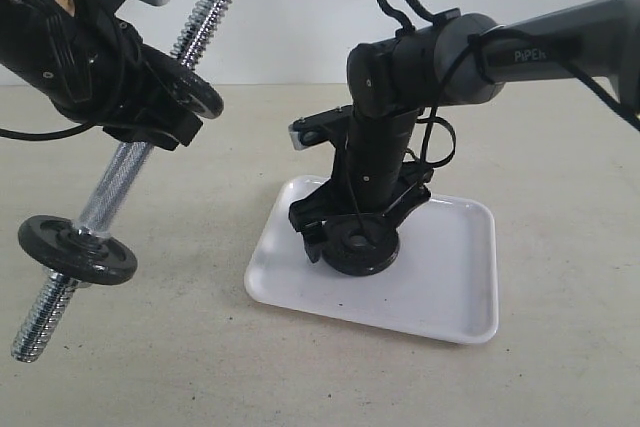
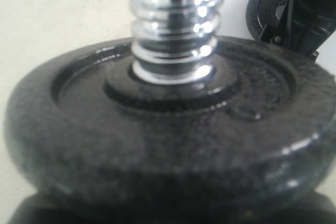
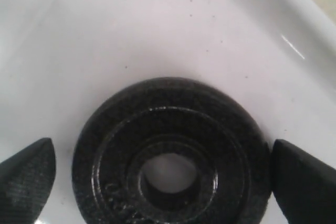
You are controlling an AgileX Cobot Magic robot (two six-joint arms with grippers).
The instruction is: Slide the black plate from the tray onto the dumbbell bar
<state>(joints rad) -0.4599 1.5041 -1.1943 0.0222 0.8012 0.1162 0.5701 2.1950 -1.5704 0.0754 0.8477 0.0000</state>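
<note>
The left wrist view's edge cuts off the dumbbell bar [image 2: 173, 24]; the weight disc [image 2: 168, 145] on it is blurred. The right wrist view's edge crops the black plate [image 3: 105, 140] and the fingertips [image 3: 31, 177] of the right tool [image 3: 165, 177], which hides part of that plate in the exterior view.
</note>
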